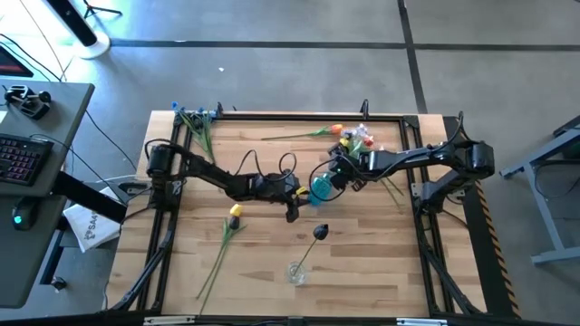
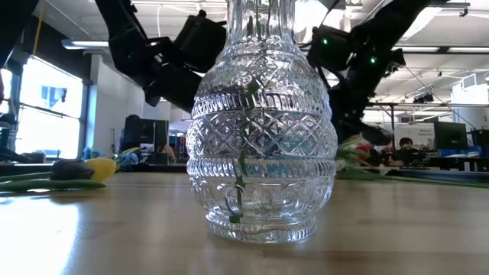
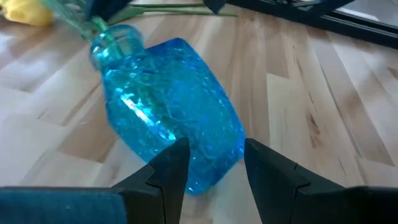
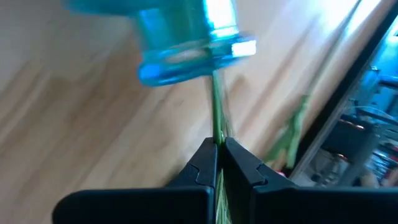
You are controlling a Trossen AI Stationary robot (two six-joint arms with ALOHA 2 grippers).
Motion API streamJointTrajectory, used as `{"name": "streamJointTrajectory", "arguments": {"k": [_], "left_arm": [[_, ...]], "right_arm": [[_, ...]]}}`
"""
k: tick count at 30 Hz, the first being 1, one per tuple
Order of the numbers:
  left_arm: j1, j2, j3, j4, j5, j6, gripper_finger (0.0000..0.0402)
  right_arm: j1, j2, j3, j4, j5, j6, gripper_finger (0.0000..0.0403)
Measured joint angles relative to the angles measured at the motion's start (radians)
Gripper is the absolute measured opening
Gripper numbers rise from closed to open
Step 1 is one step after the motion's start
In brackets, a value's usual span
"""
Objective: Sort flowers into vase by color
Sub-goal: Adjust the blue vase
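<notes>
The right gripper [image 4: 219,144] has its two dark fingers pinched together on a thin green flower stem [image 4: 217,112], which runs from the fingertips straight into the mouth of a translucent blue cut-glass vase [image 4: 186,43]. In the high view that gripper [image 1: 344,174] sits near the middle of the light wooden slatted table [image 1: 362,263], touching the blue vase [image 1: 322,186] on its right side.

The left gripper [image 3: 214,163] meets the same vase from the other side: its fingers stand apart, the blue glass body [image 3: 174,115] lying just in front of and partly between them (whether the pads actually touch the glass cannot be told). The vase is tilted, neck away from this gripper, with green stem showing inside the neck. From above, the left gripper [image 1: 292,205] is just left of the vase.

Farther out, a yellow tulip on a long green stem [image 1: 235,215] lies flat on the table left of centre. A clear cut-crystal vase [image 1: 296,272] stands upright near the front edge, holding one dark blackish bud [image 1: 320,232] whose stem leans out. An orange tulip [image 1: 336,130] and a mixed cluster of flowers [image 1: 361,138] lie near the back edge, and a blue small-blossom spray [image 1: 198,116] rests at the back left corner.
</notes>
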Motion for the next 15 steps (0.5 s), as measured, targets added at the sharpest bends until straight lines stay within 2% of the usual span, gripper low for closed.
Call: {"name": "streamJointTrajectory", "arguments": {"k": [6,15], "left_arm": [[-0.001,0.012,0.004,-0.023,-0.013,0.003,0.0147],[0.001,0.016,0.0,-0.069,-0.153,0.036,0.0147]], "right_arm": [[0.042,-0.002,0.097,-0.068,0.064,-0.005,0.0002],[0.147,-0.002,0.233,-0.183,0.11,-0.023,0.0002]]}}
